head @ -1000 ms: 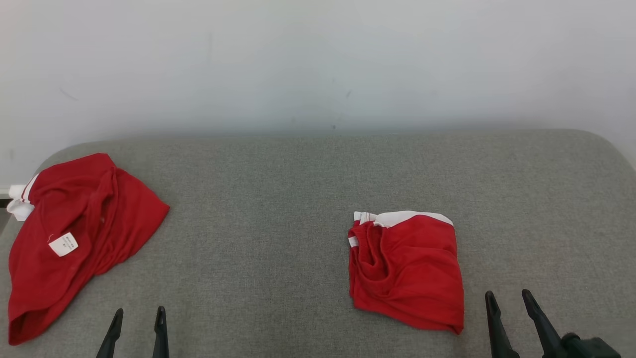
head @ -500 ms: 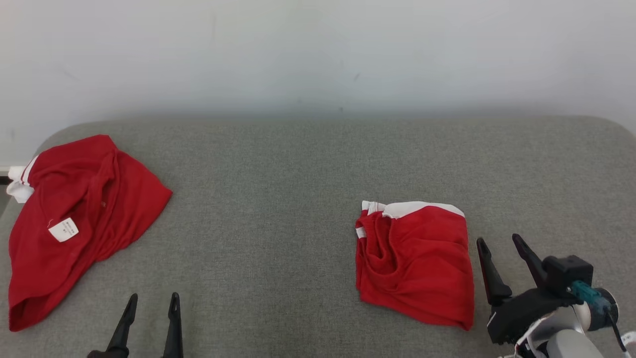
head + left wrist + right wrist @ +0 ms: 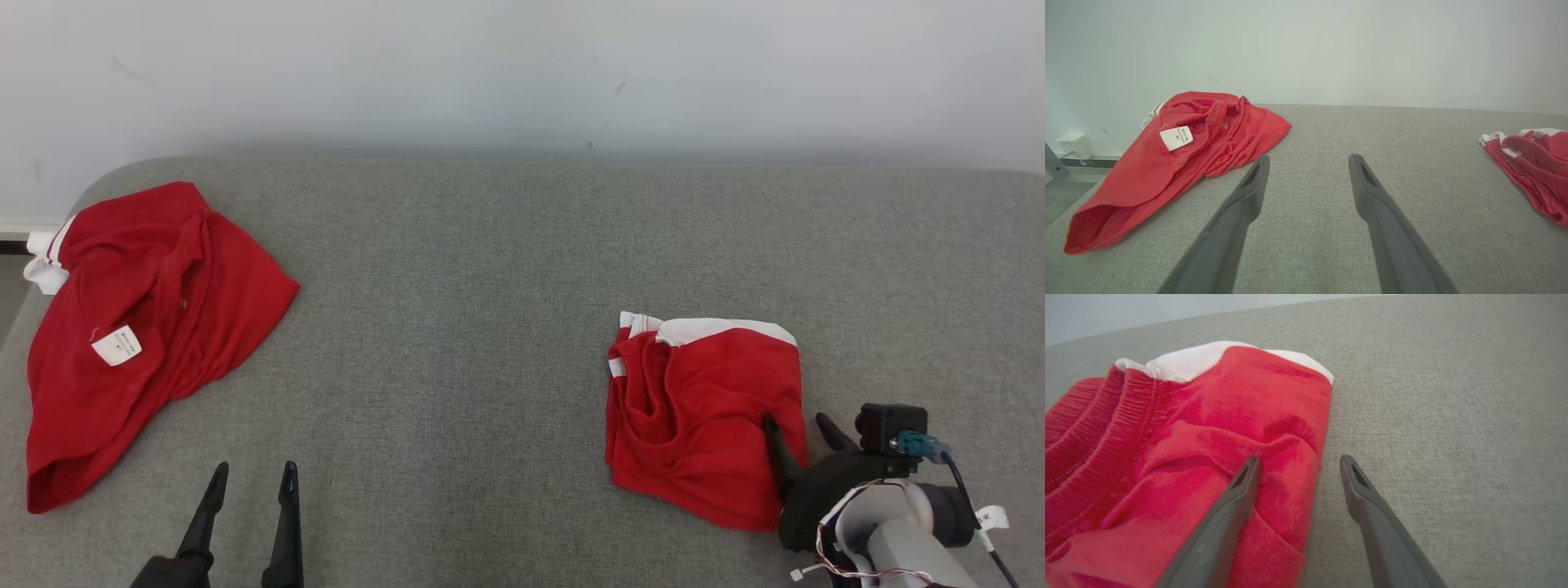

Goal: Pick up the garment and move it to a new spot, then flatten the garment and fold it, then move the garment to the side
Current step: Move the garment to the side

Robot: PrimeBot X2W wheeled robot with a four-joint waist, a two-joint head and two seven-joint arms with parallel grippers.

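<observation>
Your folded red garment with a white band along its far edge lies at about 4 o'clock on the grey fabric-covered table, well apart from everything else. Its gathered waistband faces 9 o'clock.

Your right end effector sits at 5 o'clock and is released, with its two dark fingers spread wide and nothing gripped between them. In the right wrist view the end effector straddles the right-hand edge of the garment. One finger is over the red cloth and the other over bare table just beside it. You cannot tell from here whether the finger over the cloth presses on it.

Your left end effector is at 7 o'clock, also released and empty, with its fingers pointing to 12 o'clock over bare table. The left wrist view shows it the same way.

A crumpled red garment with a white label lies at 9 o'clock by the table's left edge. A pale wall stands behind at 12 o'clock.
</observation>
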